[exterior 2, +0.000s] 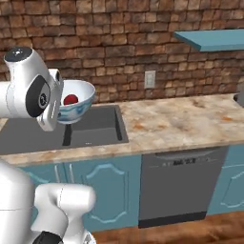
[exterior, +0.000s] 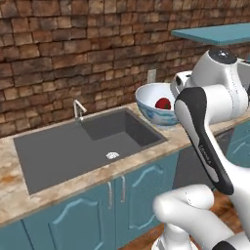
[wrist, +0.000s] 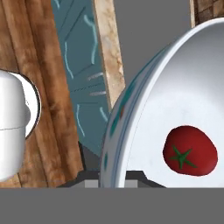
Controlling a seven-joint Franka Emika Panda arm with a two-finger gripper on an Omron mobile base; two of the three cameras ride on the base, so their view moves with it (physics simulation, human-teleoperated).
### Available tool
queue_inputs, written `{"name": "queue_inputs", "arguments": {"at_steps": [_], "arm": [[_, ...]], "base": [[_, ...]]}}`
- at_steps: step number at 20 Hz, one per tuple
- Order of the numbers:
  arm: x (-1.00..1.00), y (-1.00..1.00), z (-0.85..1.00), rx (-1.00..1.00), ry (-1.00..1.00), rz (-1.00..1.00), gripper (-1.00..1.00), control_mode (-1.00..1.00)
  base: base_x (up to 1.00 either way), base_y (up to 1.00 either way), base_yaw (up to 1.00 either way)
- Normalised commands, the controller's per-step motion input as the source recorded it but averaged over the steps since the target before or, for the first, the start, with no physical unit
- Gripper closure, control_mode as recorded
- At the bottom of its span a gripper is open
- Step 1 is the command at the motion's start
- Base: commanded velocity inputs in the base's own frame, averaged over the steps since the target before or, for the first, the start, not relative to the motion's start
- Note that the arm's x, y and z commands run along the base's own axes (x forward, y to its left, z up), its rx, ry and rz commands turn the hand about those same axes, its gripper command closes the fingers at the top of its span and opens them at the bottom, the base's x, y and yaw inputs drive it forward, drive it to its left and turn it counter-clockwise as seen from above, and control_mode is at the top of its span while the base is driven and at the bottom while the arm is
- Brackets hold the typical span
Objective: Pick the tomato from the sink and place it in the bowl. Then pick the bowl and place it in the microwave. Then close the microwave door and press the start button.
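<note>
Left base view: one bowl (exterior: 155,108) held tilted in the air above the single sink (exterior: 73,146); one tomato (exterior: 163,103) inside it. Right base view: same bowl (exterior 2: 76,102) with its tomato (exterior 2: 70,99), above the sink (exterior 2: 95,126). Hand view: end effector (wrist: 113,183) clamped narrowly on the bowl rim (wrist: 131,131); tomato (wrist: 190,151) rests inside.

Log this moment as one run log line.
stage: carrying bowl | bowl: lifted above sink, tilted | tomato: inside bowl | gripper: shut on bowl rim
</note>
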Motion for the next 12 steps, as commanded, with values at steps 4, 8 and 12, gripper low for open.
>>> {"name": "queue_inputs", "arguments": {"at_steps": [4,8,12], "arm": [[0.0,0.0,0.0,0.0,0.0,0.0,1.0,1.0],[0.0,0.0,0.0,0.0,0.0,0.0,1.0,1.0],[0.0,0.0,0.0,0.0,0.0,0.0,1.0,1.0]], "base": [[-0.4,-0.17,-0.67],[-0.45,-0.24,-0.63],[-0.43,-0.24,-0.63]]}}
